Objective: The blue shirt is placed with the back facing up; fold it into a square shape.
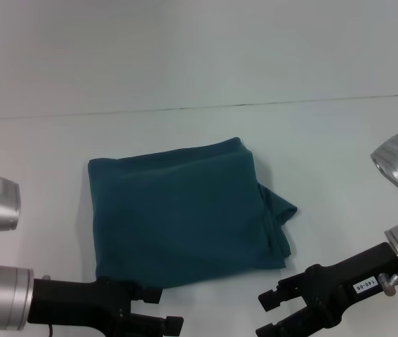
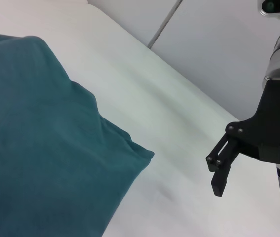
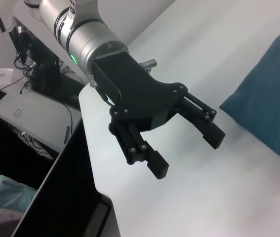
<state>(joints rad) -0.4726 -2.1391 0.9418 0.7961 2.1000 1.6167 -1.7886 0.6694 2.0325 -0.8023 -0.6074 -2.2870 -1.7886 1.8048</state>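
The blue shirt (image 1: 184,210) lies folded into a rough square at the middle of the white table (image 1: 184,63), with a bunched flap sticking out at its right side. Its edge also shows in the left wrist view (image 2: 36,138) and the right wrist view (image 3: 273,113). My left gripper (image 1: 163,310) hovers at the shirt's near left corner, open and empty; the right wrist view shows it (image 3: 186,148) with its jaws spread. My right gripper (image 1: 265,316) hangs open off the shirt's near right corner, holding nothing, and appears in the left wrist view (image 2: 219,170).
A thin seam (image 1: 255,104) runs across the table behind the shirt. In the right wrist view the table's near edge (image 3: 93,168) drops off to a dark panel, with a desk and cables (image 3: 31,74) beyond it.
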